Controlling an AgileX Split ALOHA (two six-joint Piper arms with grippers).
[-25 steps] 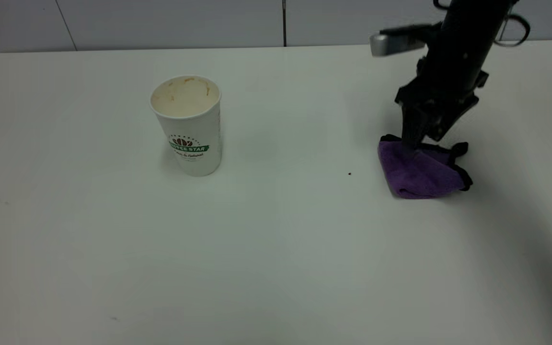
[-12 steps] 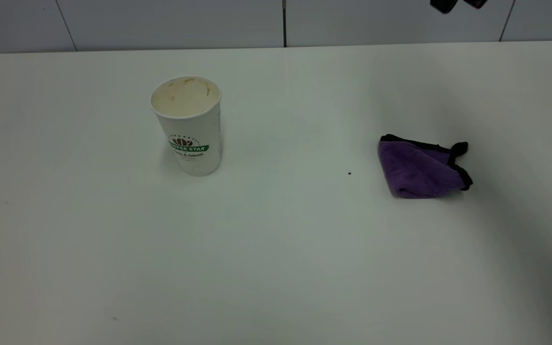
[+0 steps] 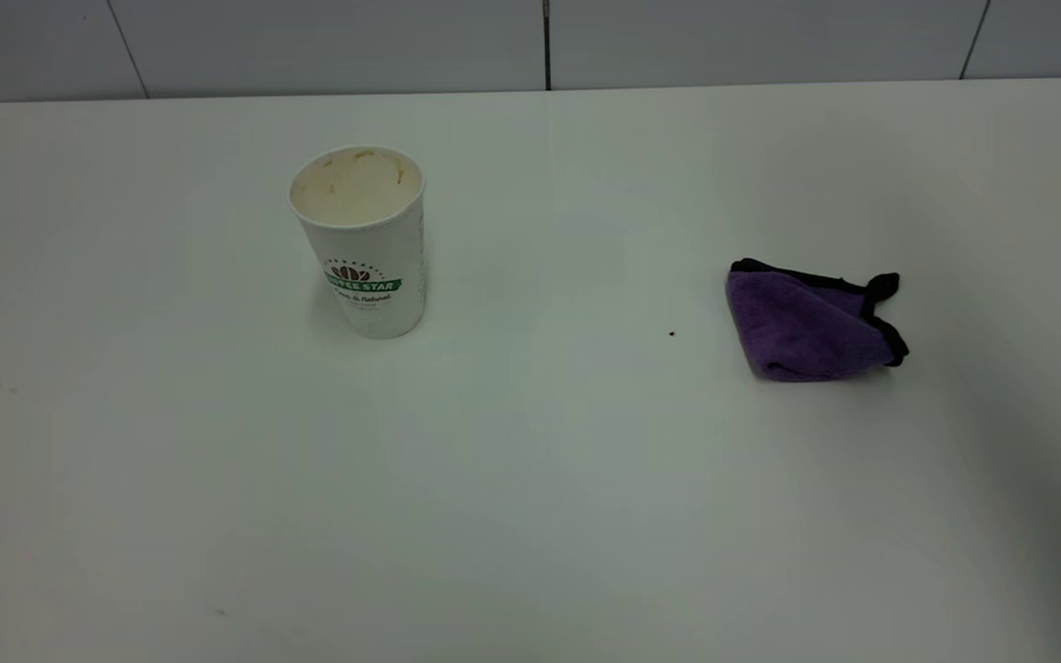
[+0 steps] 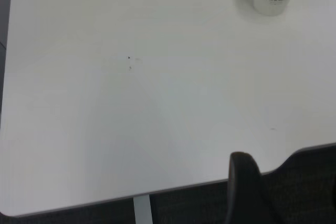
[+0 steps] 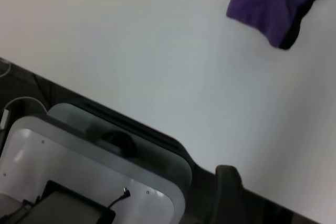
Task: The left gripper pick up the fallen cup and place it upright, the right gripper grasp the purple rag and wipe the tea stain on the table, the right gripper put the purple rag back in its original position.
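The tall white paper cup (image 3: 360,241) stands upright on the plain white worktop (image 3: 530,479); the folded purple microfibre rag (image 3: 810,322) lies well to the cup's right, released. No stain shows on the worktop but a few small dark specks. The left claw is part open, the right one open. Best both arms stay parked clear.

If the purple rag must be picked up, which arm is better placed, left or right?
Right, probably. The purple rag lies on the right side of the table and shows in the right wrist view; the left wrist view shows the upright cup, no rag. Both arms are outside the exterior view.
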